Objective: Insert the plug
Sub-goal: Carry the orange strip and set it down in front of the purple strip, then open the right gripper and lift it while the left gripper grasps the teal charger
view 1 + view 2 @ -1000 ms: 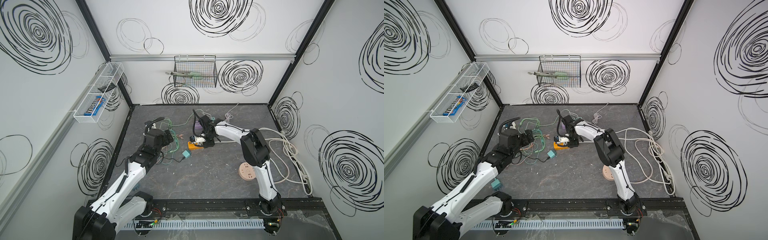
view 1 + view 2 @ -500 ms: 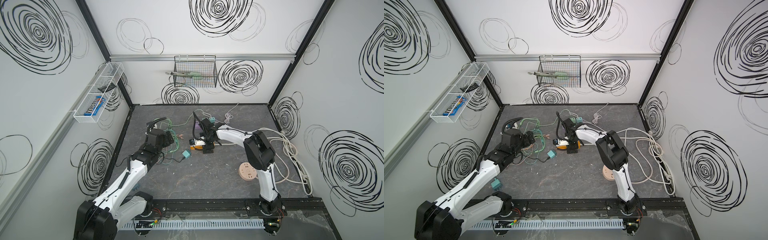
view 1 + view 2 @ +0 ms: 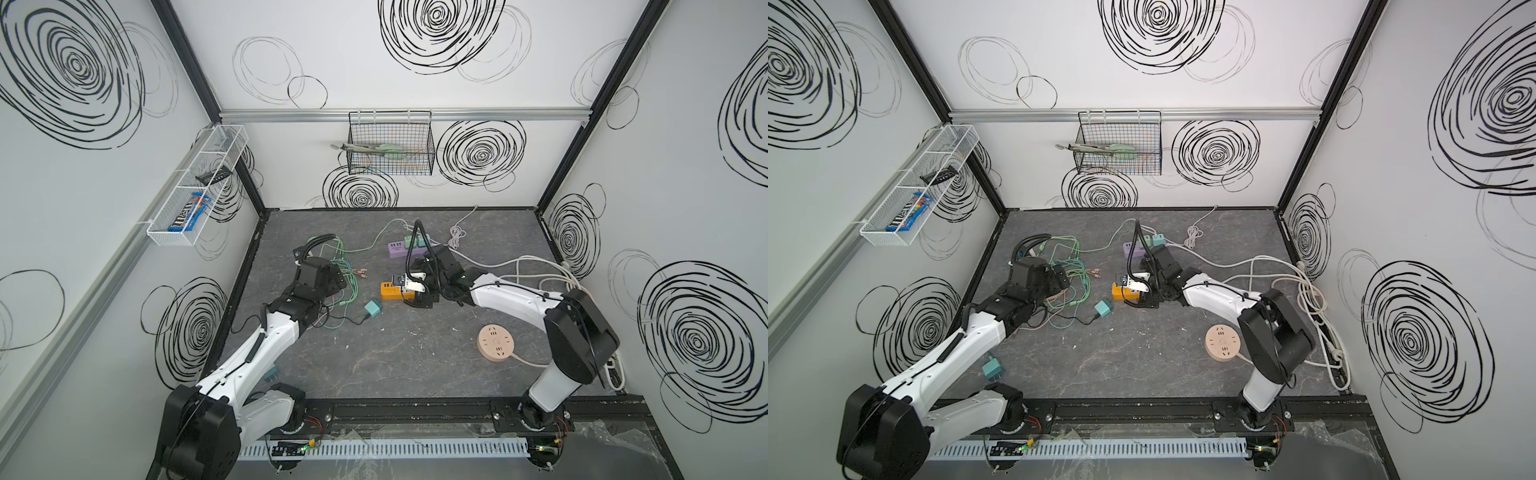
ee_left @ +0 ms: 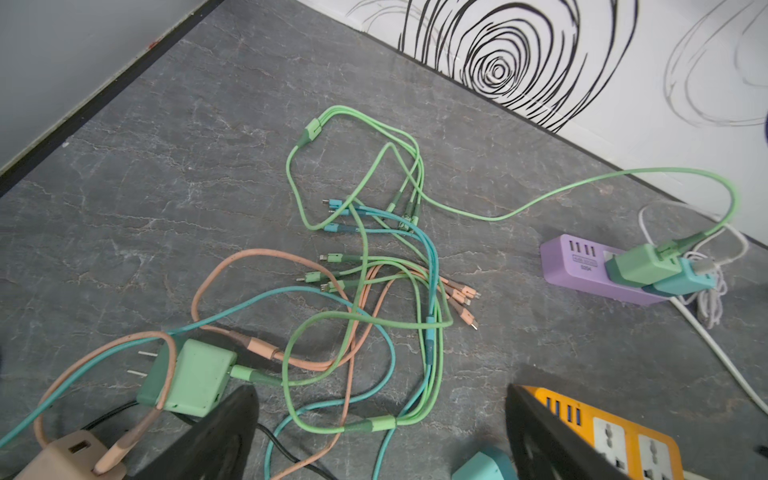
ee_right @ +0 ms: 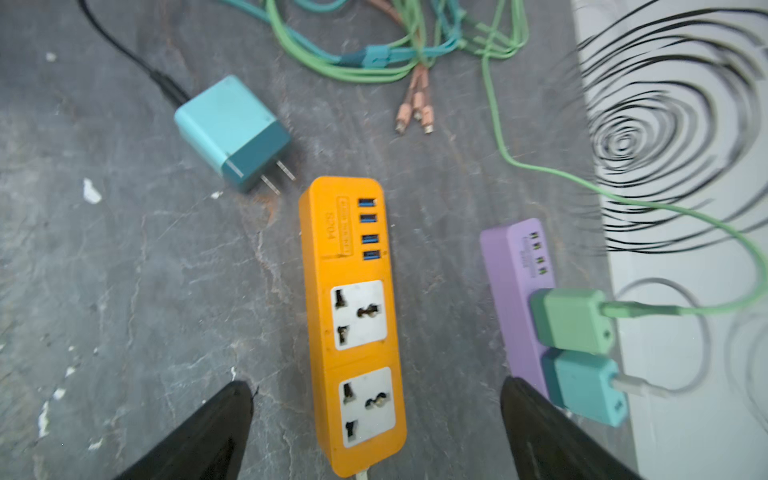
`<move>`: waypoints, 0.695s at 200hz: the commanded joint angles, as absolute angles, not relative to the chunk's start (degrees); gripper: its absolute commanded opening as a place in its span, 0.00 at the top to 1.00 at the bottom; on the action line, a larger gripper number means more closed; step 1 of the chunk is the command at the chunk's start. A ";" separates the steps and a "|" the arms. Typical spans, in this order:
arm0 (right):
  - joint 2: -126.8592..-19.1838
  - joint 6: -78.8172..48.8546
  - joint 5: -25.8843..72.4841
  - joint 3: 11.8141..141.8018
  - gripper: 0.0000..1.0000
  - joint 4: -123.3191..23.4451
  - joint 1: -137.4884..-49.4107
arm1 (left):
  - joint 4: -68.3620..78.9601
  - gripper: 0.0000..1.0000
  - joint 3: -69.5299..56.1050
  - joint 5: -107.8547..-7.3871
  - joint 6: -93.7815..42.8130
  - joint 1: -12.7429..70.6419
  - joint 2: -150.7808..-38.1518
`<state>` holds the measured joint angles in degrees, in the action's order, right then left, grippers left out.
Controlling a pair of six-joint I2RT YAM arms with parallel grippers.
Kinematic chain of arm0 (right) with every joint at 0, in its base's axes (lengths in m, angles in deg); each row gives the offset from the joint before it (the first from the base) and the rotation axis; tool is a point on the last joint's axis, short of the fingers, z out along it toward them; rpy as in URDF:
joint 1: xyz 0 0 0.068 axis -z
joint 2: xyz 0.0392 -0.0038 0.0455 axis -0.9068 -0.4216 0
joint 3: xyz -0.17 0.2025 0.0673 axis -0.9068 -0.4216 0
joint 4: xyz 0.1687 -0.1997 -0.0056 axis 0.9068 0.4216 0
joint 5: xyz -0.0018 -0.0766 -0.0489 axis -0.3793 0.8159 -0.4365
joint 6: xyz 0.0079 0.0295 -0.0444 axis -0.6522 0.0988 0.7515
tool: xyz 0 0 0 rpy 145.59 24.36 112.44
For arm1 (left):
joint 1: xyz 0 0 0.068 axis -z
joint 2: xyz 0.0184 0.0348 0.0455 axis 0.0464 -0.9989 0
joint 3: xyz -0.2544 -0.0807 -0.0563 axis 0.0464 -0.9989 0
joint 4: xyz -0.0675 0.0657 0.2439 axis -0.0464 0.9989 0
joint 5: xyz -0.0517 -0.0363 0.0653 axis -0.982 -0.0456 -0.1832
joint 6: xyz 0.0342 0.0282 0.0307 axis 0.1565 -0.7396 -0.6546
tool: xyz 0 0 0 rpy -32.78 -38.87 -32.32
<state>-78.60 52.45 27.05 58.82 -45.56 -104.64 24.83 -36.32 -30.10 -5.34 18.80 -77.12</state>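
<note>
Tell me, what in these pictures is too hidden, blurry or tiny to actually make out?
- Orange power strip label: blurred in the right wrist view, too small in both top views.
- Its cord: cut off almost at once by the right wrist picture's edge.
- Beige adapter: mostly cut off by the left wrist picture's edge.
- Wire basket contents: too small in both top views.

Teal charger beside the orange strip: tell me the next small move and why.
Probably swing the right end effector over to the teal charger and close on its body. It stands open and empty above the orange strip, whose two sockets are free; the charger lies loose beside it, prongs exposed.
</note>
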 commanded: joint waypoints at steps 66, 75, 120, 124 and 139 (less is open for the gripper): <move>-63.02 23.46 36.02 44.99 0.03 -75.27 -99.40 | 31.05 0.04 -28.12 -35.73 -21.29 28.26 -87.61; -62.08 19.13 37.27 44.83 0.03 -75.27 -98.07 | 32.59 0.04 -26.84 -36.91 -23.77 29.45 -89.72; -55.69 2.50 34.89 41.55 0.03 -78.35 -88.93 | 43.86 0.04 -18.22 -35.10 -33.53 37.26 -103.29; -55.20 1.51 34.92 41.22 0.03 -78.79 -88.33 | 44.59 0.04 -17.50 -35.22 -34.20 37.64 -104.37; -53.97 -2.83 35.11 40.36 0.03 -79.33 -86.18 | 46.98 0.04 -14.98 -36.92 -35.80 38.25 -108.04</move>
